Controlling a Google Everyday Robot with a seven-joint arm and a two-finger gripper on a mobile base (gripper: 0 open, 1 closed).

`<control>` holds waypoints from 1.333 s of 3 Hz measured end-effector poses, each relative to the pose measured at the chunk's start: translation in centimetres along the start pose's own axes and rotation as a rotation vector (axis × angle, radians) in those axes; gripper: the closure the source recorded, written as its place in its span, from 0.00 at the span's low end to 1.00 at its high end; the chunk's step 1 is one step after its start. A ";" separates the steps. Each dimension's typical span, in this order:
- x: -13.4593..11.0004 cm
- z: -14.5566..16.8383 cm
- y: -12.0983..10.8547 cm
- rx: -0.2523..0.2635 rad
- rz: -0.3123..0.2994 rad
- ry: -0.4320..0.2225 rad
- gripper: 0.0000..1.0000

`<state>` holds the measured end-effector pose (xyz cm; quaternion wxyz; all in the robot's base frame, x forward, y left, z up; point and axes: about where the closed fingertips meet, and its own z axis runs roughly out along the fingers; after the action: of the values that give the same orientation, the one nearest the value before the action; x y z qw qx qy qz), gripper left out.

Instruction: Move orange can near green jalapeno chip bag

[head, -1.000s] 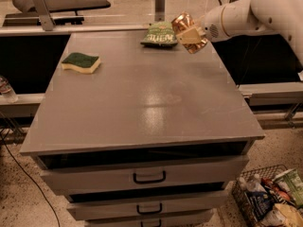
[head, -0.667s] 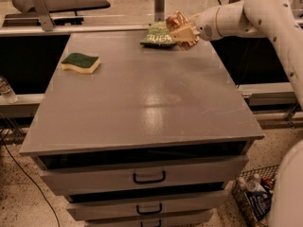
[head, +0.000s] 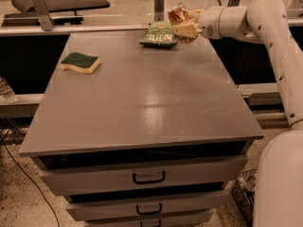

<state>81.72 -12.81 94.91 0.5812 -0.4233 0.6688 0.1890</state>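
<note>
The orange can (head: pixel 178 14) is pinched between the jaws of the gripper (head: pixel 182 24), and you can see it just beside the right end of the green jalapeno chip bag (head: pixel 159 34), apparently lifted off the table (head: pixel 142 98). A sponge (head: pixel 80 63) lies well left of that bag.

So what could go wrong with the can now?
The tool holds the can up near the far edge of the table, right beside the chip bag. Dropped from there, the can might tip and roll off the edge, or land on the chip bag and squash it.
</note>
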 end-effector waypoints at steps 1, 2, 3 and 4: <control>1.1 0.8 -1.0 0.018 0.000 -0.041 1.00; 2.6 1.4 -1.6 0.026 0.005 -0.083 1.00; 3.5 1.9 -1.7 0.025 0.010 -0.117 1.00; 4.1 2.2 -1.9 0.011 0.025 -0.154 0.81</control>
<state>84.76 -13.66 91.00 0.6309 -0.3960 0.6283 0.2247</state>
